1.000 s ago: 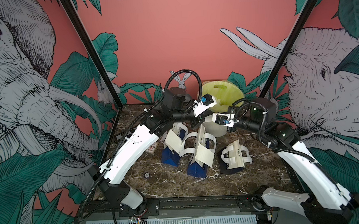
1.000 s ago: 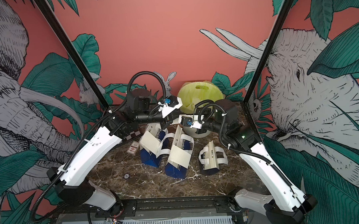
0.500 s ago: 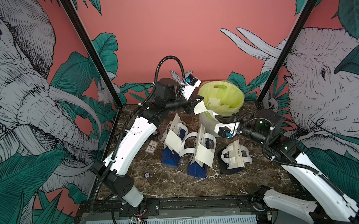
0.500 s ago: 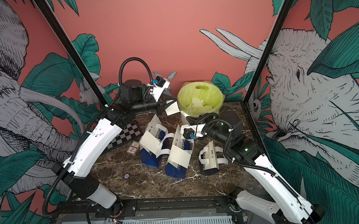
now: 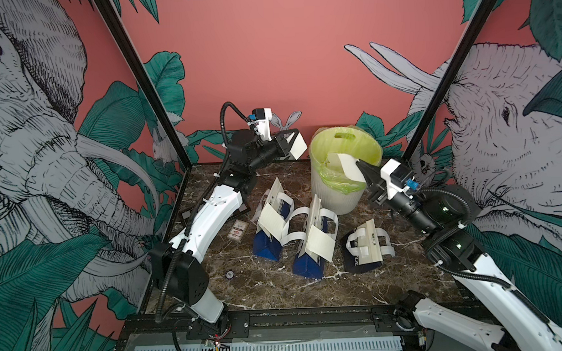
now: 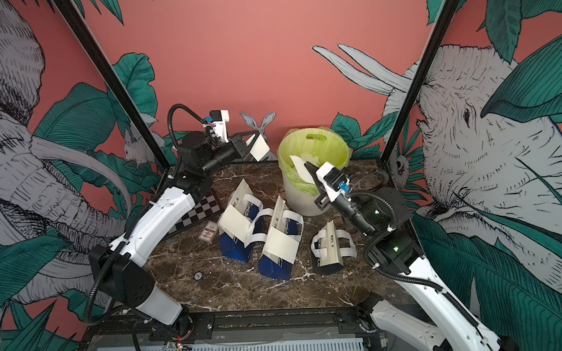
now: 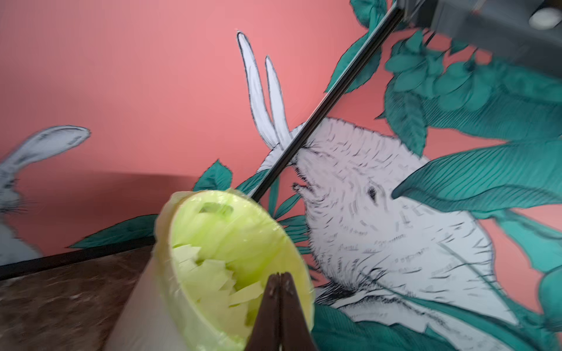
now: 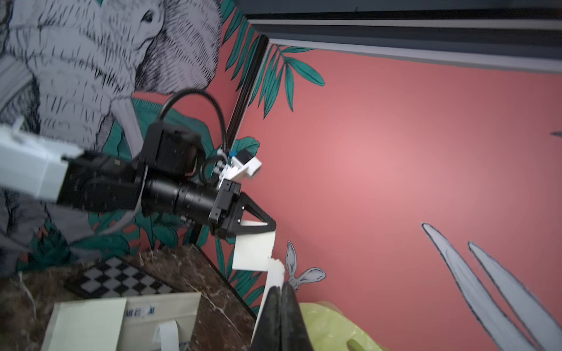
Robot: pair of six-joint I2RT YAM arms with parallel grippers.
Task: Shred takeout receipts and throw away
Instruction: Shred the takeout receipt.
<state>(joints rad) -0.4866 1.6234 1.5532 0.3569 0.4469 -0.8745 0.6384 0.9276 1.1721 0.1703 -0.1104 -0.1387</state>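
Top views. Left claw [image 5: 291, 135] is raised, with its jaws pinched tight on left torn piece [image 5: 298, 146], white receipt paper that hangs off the tips near the bin's rim. Right claw [image 5: 361, 164] is likewise clamped, on right torn piece [image 5: 346, 167]. That piece sits over the mouth of the bin [image 5: 333, 200], above the green liner [image 5: 353, 147]. Below and between the two claws, receipt A [image 5: 272, 220] and receipt B [image 5: 320, 243] lie whole, each draped across a blue bag [image 5: 265, 248].

Left wrist. Fingers [image 7: 269, 304] are pressed flat together. The held piece is not visible here. Just beyond the tips the bin gapes, with paper scraps [image 7: 213, 273] lying in the liner.

Right wrist. Tips are closed on right torn piece [image 8: 275, 275], whose top edge is ragged. Left claw [image 8: 273, 226] is opposite and apart from it, and its own piece [image 8: 254, 253] dangles beneath. A checkerboard [image 8: 112, 279] lies on the table below the left claw.
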